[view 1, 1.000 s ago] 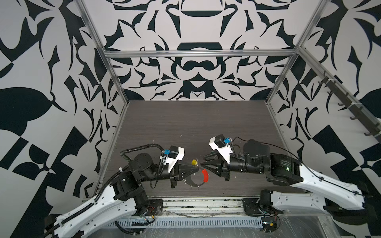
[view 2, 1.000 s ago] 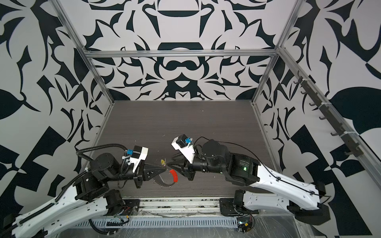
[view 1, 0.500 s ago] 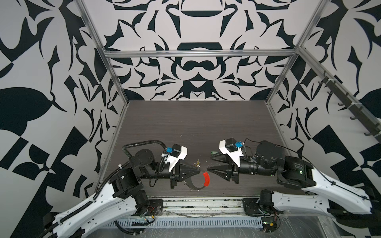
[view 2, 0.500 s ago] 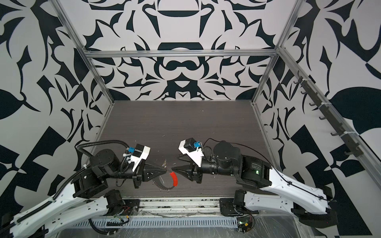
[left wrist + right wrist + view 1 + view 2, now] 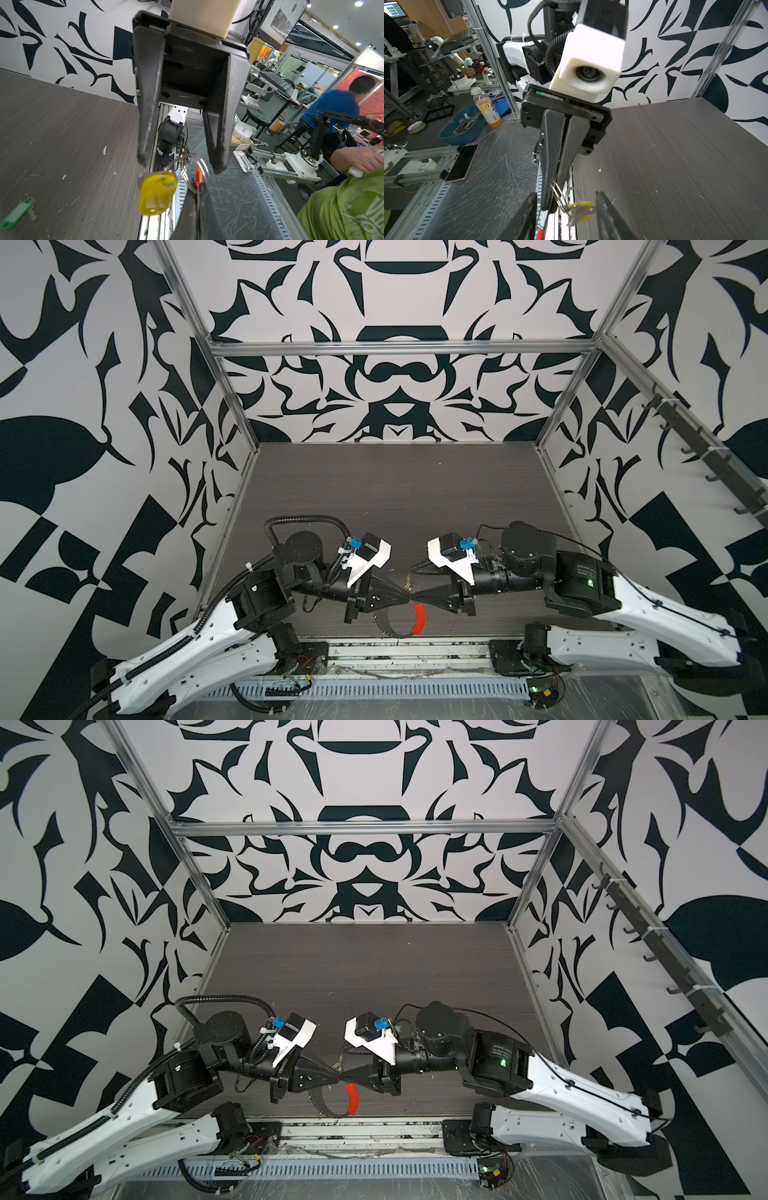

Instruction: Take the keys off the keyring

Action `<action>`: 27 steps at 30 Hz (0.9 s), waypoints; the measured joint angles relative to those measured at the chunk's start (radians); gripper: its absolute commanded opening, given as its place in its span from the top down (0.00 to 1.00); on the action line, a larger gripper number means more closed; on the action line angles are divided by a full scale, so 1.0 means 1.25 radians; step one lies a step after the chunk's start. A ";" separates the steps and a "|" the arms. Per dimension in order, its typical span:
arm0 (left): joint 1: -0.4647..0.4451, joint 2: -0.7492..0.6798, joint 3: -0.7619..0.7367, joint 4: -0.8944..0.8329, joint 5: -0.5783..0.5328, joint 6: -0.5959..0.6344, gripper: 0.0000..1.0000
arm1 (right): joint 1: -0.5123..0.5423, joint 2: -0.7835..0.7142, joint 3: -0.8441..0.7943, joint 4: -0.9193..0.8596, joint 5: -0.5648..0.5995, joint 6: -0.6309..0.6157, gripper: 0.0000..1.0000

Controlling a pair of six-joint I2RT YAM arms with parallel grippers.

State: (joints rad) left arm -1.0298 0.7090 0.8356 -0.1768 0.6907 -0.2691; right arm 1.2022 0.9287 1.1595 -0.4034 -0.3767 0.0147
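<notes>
Keyring (image 5: 382,626) (image 5: 320,1108): grey hoop at bottom centre of both top views, hanging just under the two meeting gripper tips. Red section (image 5: 420,617) (image 5: 352,1097) curves along its right side.

Left gripper (image 5: 406,597) (image 5: 550,205): fingers pressed together. It looks clamped on the keyring, though the left wrist view shows the band only edge-on. Silver wire rings (image 5: 187,164) (image 5: 558,193) bunch at the same tip. Yellow key (image 5: 156,193) hangs from them, lower centre of that view.

Right gripper (image 5: 415,584) (image 5: 179,166): jaws apart, one either side of the wire rings, closed on nothing. In the right wrist view the yellow key (image 5: 584,207) sits between its fingers.

Containers: blue tub (image 5: 446,137), left of the right wrist view and outside the cell, holds a heap of shiny metal bits too small to identify. An upright bottle (image 5: 486,110) of orange liquid stands just beside it.

View differences: green key (image 5: 15,209) lies flat on the table (image 5: 395,489), lower left corner of the left wrist view, and shows only there. The hoop's arc shows only in the top views.

Versus one second ago: the right gripper then angled in from the upper right, above the left tip. Now the two lie level, tip to tip. Keyring and its red section sit lower in the frame.
</notes>
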 measured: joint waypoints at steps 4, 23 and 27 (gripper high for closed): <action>0.000 0.003 0.000 -0.007 0.005 0.004 1.00 | 0.000 0.005 0.007 -0.002 -0.015 -0.005 0.67; 0.037 0.002 0.000 -0.002 0.035 -0.013 1.00 | 0.000 0.008 0.013 -0.002 -0.046 0.006 0.77; 0.046 0.002 0.000 0.007 0.049 -0.022 1.00 | 0.000 0.014 0.013 -0.003 -0.045 0.007 0.77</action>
State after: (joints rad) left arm -0.9722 0.7109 0.8356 -0.1680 0.7521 -0.2966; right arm 1.2022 0.9466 1.1763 -0.4068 -0.4328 0.0238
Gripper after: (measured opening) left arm 0.062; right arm 0.249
